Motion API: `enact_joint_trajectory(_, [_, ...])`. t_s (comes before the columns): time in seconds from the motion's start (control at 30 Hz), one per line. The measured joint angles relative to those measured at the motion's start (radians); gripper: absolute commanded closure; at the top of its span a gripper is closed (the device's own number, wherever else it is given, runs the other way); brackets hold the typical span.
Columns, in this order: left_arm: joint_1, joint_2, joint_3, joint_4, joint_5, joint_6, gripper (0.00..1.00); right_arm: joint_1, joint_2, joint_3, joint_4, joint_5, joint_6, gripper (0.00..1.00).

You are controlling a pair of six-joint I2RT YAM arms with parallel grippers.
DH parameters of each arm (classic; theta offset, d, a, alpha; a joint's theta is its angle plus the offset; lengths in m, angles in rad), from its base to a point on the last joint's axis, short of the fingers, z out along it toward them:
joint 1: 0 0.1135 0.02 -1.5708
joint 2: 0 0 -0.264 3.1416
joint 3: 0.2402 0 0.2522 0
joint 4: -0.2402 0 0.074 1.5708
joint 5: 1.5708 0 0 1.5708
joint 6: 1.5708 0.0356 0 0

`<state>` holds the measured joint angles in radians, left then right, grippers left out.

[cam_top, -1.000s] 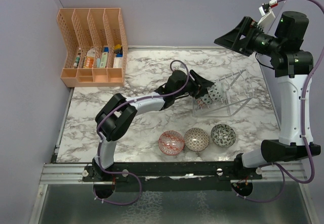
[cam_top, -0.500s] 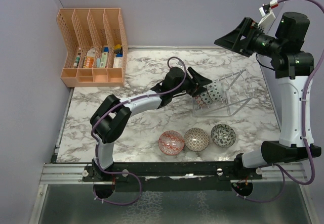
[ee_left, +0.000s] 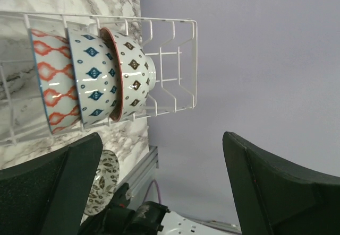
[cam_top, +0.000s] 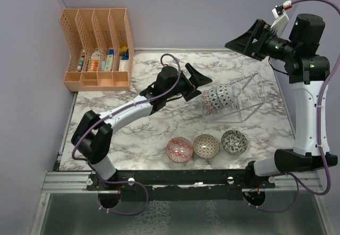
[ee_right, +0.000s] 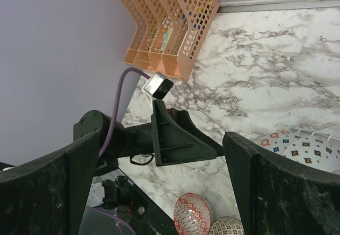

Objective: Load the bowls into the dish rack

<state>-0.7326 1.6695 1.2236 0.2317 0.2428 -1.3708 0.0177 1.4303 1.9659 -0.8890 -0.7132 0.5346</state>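
While holding nothing in the wide-open left gripper (cam_top: 203, 88) or right gripper (cam_top: 245, 37), looking at three bowls (cam_top: 218, 97) in the dish rack (cam_top: 249, 94) and three other bowls (cam_top: 205, 145) waiting on the table (cam_top: 133, 139).

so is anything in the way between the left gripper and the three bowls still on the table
Yes, partly. The left gripper hangs open beside the dish rack, and only bare marble table lies between it and the red bowl, but the loaded rack is partly in the way of the dark bowl at the near edge.
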Motion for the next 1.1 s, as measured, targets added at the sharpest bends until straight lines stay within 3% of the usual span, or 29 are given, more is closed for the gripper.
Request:
enact_joint_trajectory(0.2, [0.025,-0.154,-0.067,-0.109,0.003,0.104,0.01,0.0,-0.005,-0.016,0.0,0.0,0.0,0.01])
enact_joint_trajectory(0.37, [0.037,-0.265,-0.106,-0.237,0.035,0.232,0.1,0.0,-0.011,-0.037,0.0,0.0,0.0,0.01])
enact_joint_trajectory(0.4, [0.037,-0.283,-0.109,-0.285,0.044,0.271,0.11,0.0,-0.013,-0.041,0.0,0.0,0.0,0.01])
enact_joint_trajectory(0.43, [0.03,-0.322,-0.119,-0.431,0.064,0.385,0.16,0.0,-0.022,-0.051,-0.001,0.0,0.0,0.01])
enact_joint_trajectory(0.53, [0.007,-0.339,-0.122,-0.534,0.055,0.467,0.17,0.0,-0.033,-0.066,0.0,0.001,-0.001,0.01])
enact_joint_trajectory(0.63, [-0.081,-0.376,-0.124,-0.69,0.04,0.561,0.19,0.0,-0.054,-0.099,-0.006,0.002,-0.005,0.01])
enact_joint_trajectory(0.8, [-0.319,-0.383,-0.1,-0.856,-0.053,0.667,0.24,0.0,-0.077,-0.135,-0.017,0.012,-0.009,0.01])
enact_joint_trajectory(0.9, [-0.428,-0.376,-0.107,-0.878,-0.122,0.698,0.28,0.0,-0.082,-0.145,-0.03,0.02,-0.01,0.01])
enact_joint_trajectory(1.1, [-0.544,-0.347,-0.211,-0.836,-0.272,0.724,0.31,0.0,-0.098,-0.177,-0.04,0.035,-0.016,0.01])
